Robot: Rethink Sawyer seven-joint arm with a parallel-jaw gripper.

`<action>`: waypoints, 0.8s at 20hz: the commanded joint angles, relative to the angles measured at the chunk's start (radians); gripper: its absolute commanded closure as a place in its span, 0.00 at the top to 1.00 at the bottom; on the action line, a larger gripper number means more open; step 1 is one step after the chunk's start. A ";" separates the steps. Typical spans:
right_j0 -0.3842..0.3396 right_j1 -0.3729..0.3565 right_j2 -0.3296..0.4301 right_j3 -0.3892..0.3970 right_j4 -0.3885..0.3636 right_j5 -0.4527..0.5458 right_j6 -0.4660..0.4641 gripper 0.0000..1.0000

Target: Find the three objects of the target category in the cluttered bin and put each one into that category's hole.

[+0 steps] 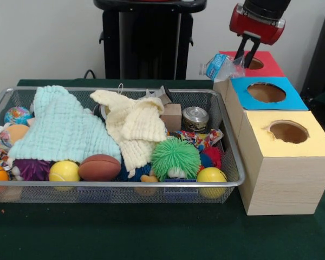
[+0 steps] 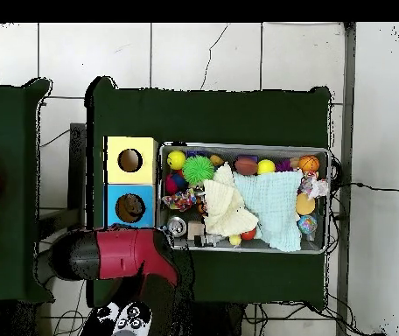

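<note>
Dark green cloth covers the table, and on it stand a wire-mesh bin and, touching its end, a row of three wooden boxes, each with one round hole on top. The yellow-topped box is nearest the front camera, the blue-topped box is next, and the red-topped box is farthest. The bin is crowded: a pale mint cloth and a cream cloth lie over the middle; along the front wall sit a yellow ball, a small brown football, a green spiky ball and a second yellow ball; a metal can and a small wooden block rest near the back. The gripper hangs above the red-topped box, its fingers pinching a crushed clear plastic bottle with a blue label held beside that box's hole. Bare cloth lies open in front of the bin.
</note>
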 commanded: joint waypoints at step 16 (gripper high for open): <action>0.041 0.081 -0.102 -0.239 0.191 0.097 0.292 0.00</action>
